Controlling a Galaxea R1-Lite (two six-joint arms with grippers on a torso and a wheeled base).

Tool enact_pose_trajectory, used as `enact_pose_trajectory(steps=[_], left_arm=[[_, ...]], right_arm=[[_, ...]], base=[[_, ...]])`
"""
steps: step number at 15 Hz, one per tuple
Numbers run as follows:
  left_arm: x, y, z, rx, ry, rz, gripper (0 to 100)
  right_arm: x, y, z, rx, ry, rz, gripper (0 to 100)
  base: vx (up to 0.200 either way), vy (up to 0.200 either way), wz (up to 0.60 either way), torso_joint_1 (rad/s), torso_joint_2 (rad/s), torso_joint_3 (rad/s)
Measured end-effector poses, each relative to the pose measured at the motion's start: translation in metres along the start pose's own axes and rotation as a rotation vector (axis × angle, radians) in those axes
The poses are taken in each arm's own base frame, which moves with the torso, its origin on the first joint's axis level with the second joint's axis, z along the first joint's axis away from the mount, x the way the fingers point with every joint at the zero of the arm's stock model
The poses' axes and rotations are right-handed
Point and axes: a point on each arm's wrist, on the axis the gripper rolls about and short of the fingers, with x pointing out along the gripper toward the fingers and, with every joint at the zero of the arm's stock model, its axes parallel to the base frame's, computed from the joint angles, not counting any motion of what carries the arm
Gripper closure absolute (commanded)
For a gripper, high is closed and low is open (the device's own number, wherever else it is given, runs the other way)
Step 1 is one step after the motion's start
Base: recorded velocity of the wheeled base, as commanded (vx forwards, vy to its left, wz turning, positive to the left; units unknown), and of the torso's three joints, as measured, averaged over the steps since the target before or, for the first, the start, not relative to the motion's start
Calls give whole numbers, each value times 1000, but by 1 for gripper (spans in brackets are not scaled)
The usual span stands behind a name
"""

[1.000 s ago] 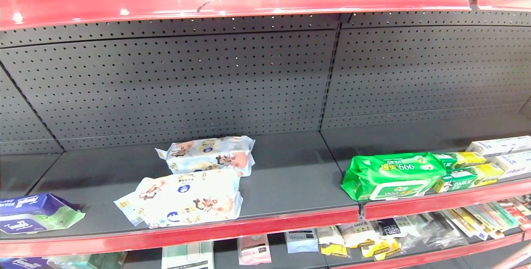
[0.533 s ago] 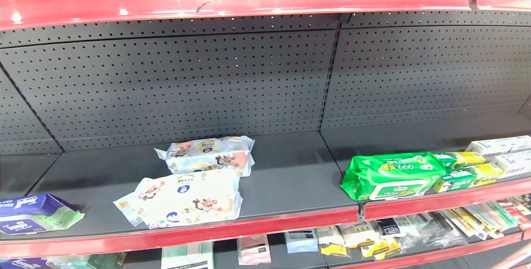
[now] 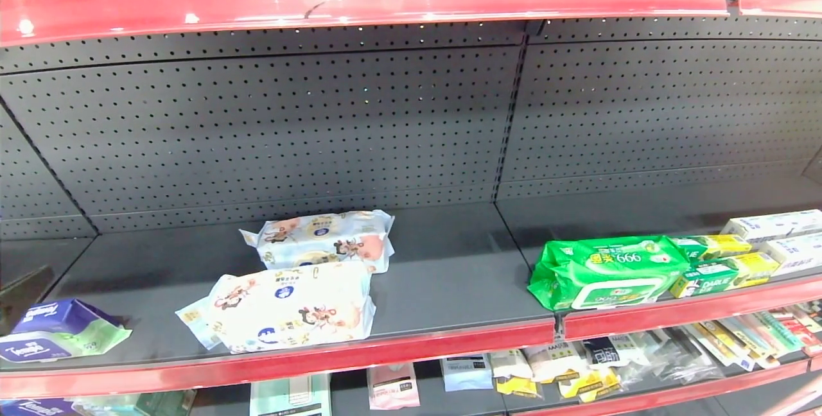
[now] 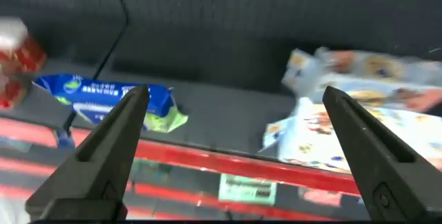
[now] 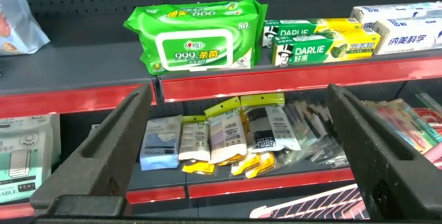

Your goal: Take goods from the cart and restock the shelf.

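Two cartoon packs (image 3: 292, 307) (image 3: 324, 241), one green pack (image 3: 607, 271), one blue pack (image 3: 61, 329)

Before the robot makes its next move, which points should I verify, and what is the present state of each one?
1. Left gripper open and empty: ok.
2. Right gripper open and empty: ok.
3. Goods in hand for placing: not ok, both grippers hold nothing.
4. Free room on the dark grey metal shelf board between the front white printed soft pack and the green rectangular wipes pack: ok.
5. That white pack fully behind the glossy red front rail: cannot tell.
6. Clearance between the left gripper and the blue-and-green soft pack: cannot tell.
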Motion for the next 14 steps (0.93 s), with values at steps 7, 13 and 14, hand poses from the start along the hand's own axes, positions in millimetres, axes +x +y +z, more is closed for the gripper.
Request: enact_pose_trajectory(steps=[7,13,14], left_arm=[[77,-8,-27,58,335,76,0],[101,-12,-46,68,481,19,0],[104,-13,-48,70,495,15,0]], right_arm=[[0,0,0,0,0,0,0],[0,0,0,0,0,0,0],[0,0,0,-1,0,0,0]], base=[[0,0,0,0,0,0],[0,0,0,0,0,0],[0,0,0,0,0,0]])
